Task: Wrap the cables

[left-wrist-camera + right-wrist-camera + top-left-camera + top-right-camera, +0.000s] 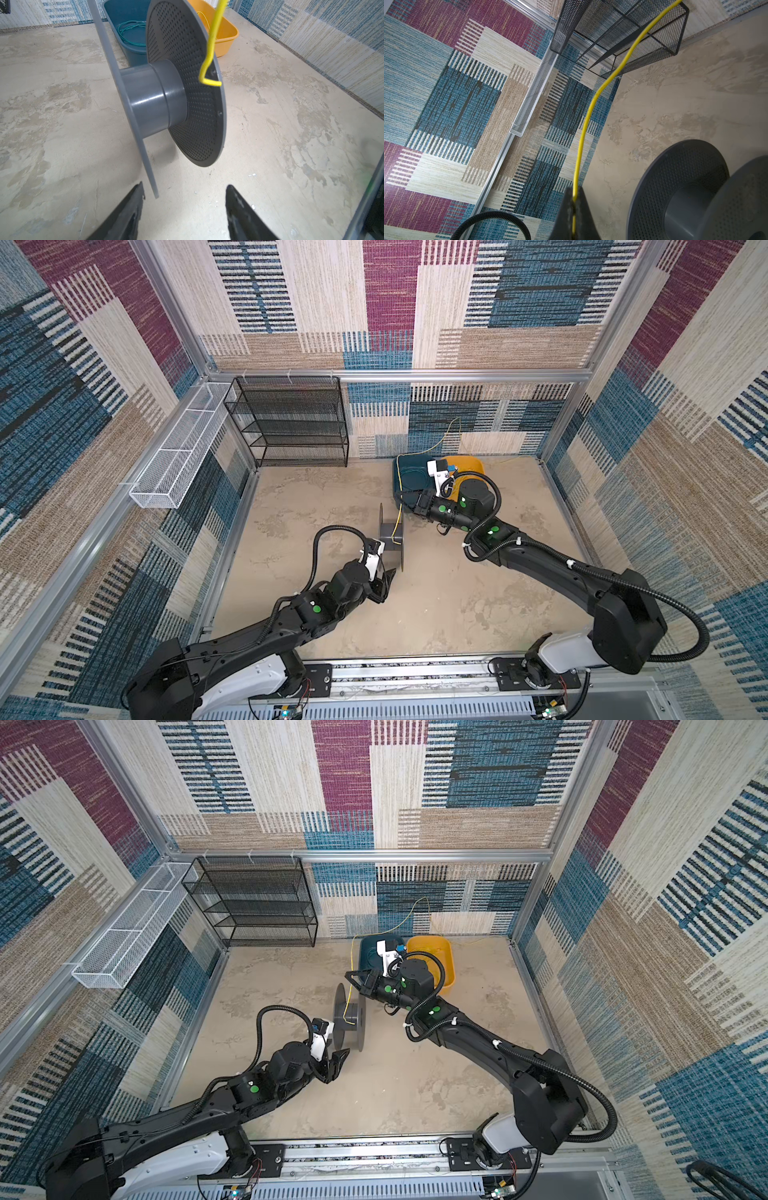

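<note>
A thin yellow cable [398, 520] comes down from the back wall and past the bins to a dark grey spool [390, 535] standing on its flange edges on the floor. The cable's bent end [209, 82] hooks at the rim of the perforated flange, and the hub [149, 99] is bare. My right gripper [575, 189] is shut on the cable just above the spool, over its far side in both top views [349, 974]. My left gripper [185, 185] stands open near the spool's front edge, holding nothing.
A teal bin [135, 54] holding a coil of green cable and an orange bin [226, 45] sit behind the spool. A black mesh shelf [291, 423] stands at the back left. A white mesh basket [178, 456] hangs on the left wall.
</note>
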